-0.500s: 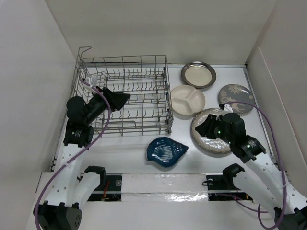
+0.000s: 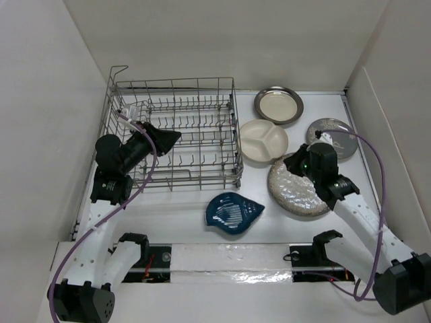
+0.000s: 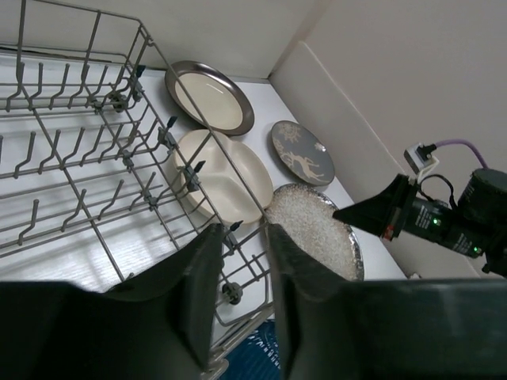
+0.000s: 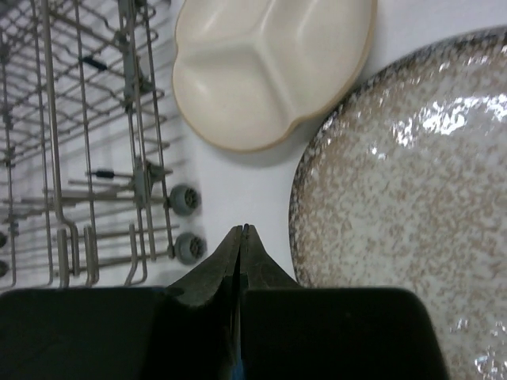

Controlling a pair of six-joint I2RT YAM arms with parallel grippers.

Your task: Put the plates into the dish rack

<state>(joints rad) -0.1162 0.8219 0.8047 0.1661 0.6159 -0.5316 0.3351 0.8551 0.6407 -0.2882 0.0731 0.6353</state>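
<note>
The silver wire dish rack (image 2: 175,131) stands empty at the back left. To its right lie the metal-rimmed cream plate (image 2: 278,104), the cream three-compartment plate (image 2: 262,141), the grey floral plate (image 2: 335,128) partly behind my right arm, the speckled plate (image 2: 296,192) and the blue shell dish (image 2: 232,210). My left gripper (image 2: 176,136) hovers over the rack (image 3: 79,158), open and empty (image 3: 245,233). My right gripper (image 2: 291,161) is shut and empty (image 4: 242,229), low over the white table between the speckled plate (image 4: 404,182) and the rack's wheels, near the three-compartment plate (image 4: 269,63).
White walls close in the table on the left, back and right. The rack's right side (image 4: 87,158) with small grey wheels (image 4: 184,199) is close to my right gripper. A purple cable (image 2: 367,168) loops off the right arm.
My right arm has moved back, from over the speckled plate to its far-left edge. The floral plate shows less. The left arm has hardly moved.
</note>
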